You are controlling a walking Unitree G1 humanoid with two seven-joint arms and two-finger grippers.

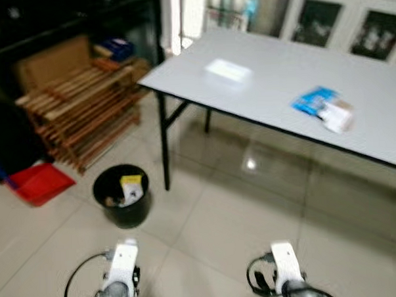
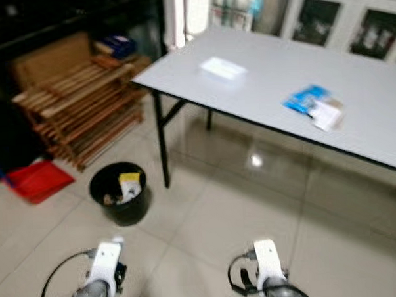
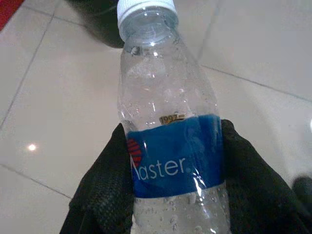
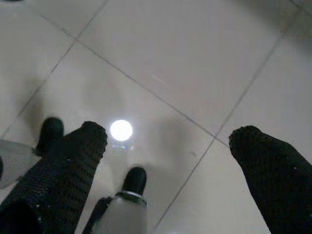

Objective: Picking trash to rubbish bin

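Tiled floor (image 1: pixel 227 213) under left end effector (image 3: pixel 175 195) clamping bottle (image 3: pixel 168 122).

A long grey counter (image 1: pixel 280 72) on black legs carries a blue packet (image 1: pixel 315 100) with a pale packet (image 1: pixel 337 118) touching it, near the front edge. The pale tiled floor (image 1: pixel 240 212) holds a black bin (image 1: pixel 122 195) just beside the counter's leg, holding bits of rubbish. A red dustpan (image 1: pixel 39 182) and a wooden rack (image 1: pixel 84 111) stand further left.
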